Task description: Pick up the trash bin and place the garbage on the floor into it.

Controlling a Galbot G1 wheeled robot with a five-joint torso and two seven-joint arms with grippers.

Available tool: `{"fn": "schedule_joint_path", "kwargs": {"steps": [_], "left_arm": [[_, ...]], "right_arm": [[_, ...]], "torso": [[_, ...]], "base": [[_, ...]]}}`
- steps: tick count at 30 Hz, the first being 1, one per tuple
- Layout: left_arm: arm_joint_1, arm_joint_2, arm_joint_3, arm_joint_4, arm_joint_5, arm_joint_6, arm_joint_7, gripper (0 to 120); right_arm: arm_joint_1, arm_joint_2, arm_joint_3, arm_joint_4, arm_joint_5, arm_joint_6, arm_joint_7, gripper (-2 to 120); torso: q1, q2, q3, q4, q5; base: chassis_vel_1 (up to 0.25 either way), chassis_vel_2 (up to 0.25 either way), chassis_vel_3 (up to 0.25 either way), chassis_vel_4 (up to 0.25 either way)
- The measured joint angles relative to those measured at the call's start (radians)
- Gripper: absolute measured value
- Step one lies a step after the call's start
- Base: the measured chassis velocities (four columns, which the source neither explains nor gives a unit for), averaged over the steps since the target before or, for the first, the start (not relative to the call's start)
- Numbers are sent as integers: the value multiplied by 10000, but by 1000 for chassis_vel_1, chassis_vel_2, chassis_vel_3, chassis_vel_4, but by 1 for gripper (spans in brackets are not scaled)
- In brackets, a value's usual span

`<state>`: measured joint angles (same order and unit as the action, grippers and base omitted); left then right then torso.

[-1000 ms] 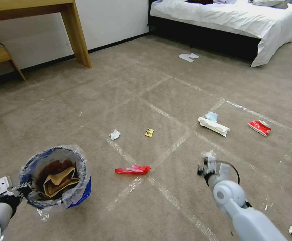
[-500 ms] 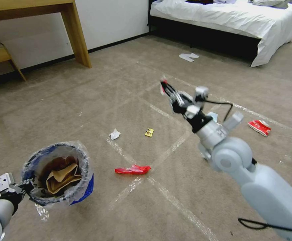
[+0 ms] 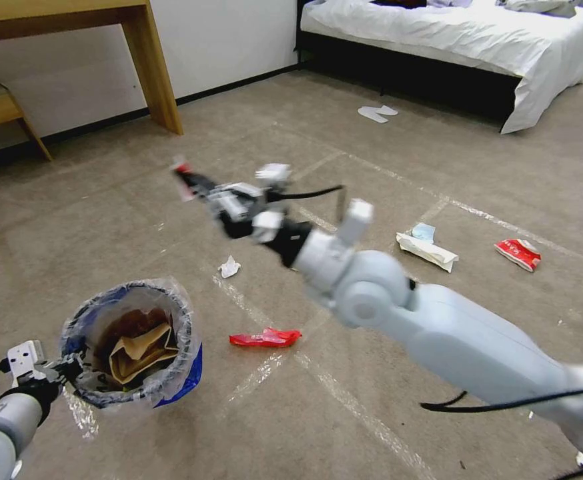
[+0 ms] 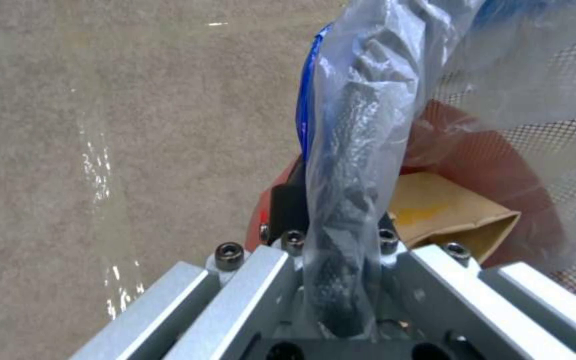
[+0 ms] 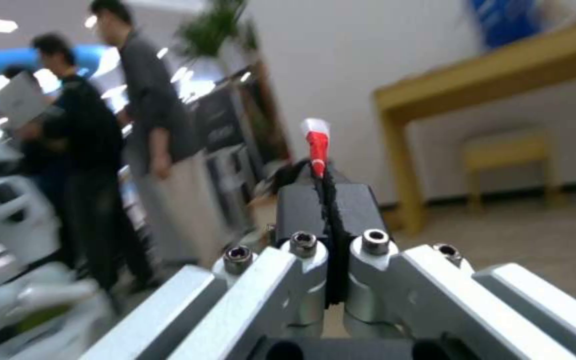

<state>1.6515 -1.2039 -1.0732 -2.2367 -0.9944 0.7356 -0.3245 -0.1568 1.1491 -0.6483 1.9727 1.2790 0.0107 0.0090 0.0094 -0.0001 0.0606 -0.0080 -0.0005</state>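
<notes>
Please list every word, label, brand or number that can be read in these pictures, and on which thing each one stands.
No text can be read.
Red-white packet: white print, too small to read.
Small yellow wrapper: mostly hidden behind the right arm.
Trash bin liner: blue markings, crumpled, unreadable.
Red-white scrap in the right end effector: no visible letters.

From the head camera I'm looking forward and down across the carpet floor (image 3: 171, 200), out to the bed (image 3: 451, 40) and the wooden table (image 3: 151, 73) by the wall. My left wrist camera sits right behind the left hand (image 4: 338, 235), pointing steeply down, so close that the trash bin (image 4: 488, 165) rim crowds it (same bin (image 3: 131, 347) the head sees low on my left). My right wrist camera rides behind the right hand (image 5: 325, 200), aimed level across the room, catching that same table (image 5: 495, 85).
</notes>
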Motion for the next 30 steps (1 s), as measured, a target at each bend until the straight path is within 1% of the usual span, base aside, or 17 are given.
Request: {"fn": "schedule_joint_path", "kwargs": {"steps": [1, 2, 3, 4, 6, 7, 9, 11, 13, 16, 19, 22, 25, 30], "left_arm": [[0, 0, 0, 0, 0, 0, 0, 0], [2, 27, -29, -6, -15, 2, -1, 0], [-3, 37, -40, -7, -19, 1, 0, 0], [-3, 37, -40, -7, -19, 1, 0, 0], [-18, 57, -49, -9, -28, 1, -1, 0], [-18, 57, -49, -9, -28, 1, -1, 0], [-42, 68, -54, -10, -36, 2, -1, 0], [-55, 80, -57, -7, -37, 2, 0, 0], [-86, 127, -90, 38, -53, -7, 3, 0], [-105, 160, -105, 58, -67, -10, 3, 0], [-155, 232, -133, 99, -128, -16, 0, 0], [-170, 252, -134, 119, -133, -17, -1, 0], [-191, 324, -148, 187, -135, -30, -3, 0], [-204, 383, -177, 237, -144, -44, -3, 0]], "right_arm": [[0, 0, 0, 0, 0, 0, 0, 0], [233, 338, -436, -94, 78, -114, 83, 0], [343, 495, -666, -145, 101, -168, 132, 0], [343, 495, -666, -145, 101, -168, 132, 0], [592, 827, -1200, -289, 118, -327, 263, 0], [592, 827, -1200, -289, 118, -327, 263, 0], [1003, 1211, -1977, -695, 114, -604, 529, 0], [1110, 1343, -2164, -841, 109, -733, 634, 0], [1236, 1527, -2399, -1021, 134, -1127, 977, 0], [1263, 1582, -2475, -1062, 144, -1291, 1155, 0], [1280, 1618, -2648, -1066, 75, -1924, 1759, 0], [1279, 1568, -2685, -1030, 37, -2140, 1954, 0], [1248, 1345, -2719, -873, -122, -2595, 2346, 0], [1195, 1018, -2677, -778, -263, -2758, 2376, 0]], "torso": [[0, 0, 0, 0, 0], [0, 0, 0, 0, 0], [0, 0, -1, 0, 0], [0, 0, -1, 0, 0], [0, 0, -1, 0, 1], [0, 0, -1, 0, 1], [0, 0, -1, -3, 0], [0, 0, -1, -2, 2], [0, 0, -1, -3, 1], [0, 0, -1, -2, 2], [0, 0, -1, -3, 3], [0, 0, -1, -3, 3], [0, 0, -1, -3, 4], [0, 0, -1, -3, 4]], "base": [[0, 0, 0, 0], [0, 0, 0, 0], [0, 0, 0, 0], [0, 0, 0, 0], [0, 0, 0, 0], [0, 0, 0, 0], [0, 0, 0, 0], [0, 0, 0, 0], [0, 0, 0, 0], [0, 0, 0, 0], [0, 0, 0, 0], [0, 0, 0, 0], [0, 0, 0, 0], [0, 0, 0, 0]]}}
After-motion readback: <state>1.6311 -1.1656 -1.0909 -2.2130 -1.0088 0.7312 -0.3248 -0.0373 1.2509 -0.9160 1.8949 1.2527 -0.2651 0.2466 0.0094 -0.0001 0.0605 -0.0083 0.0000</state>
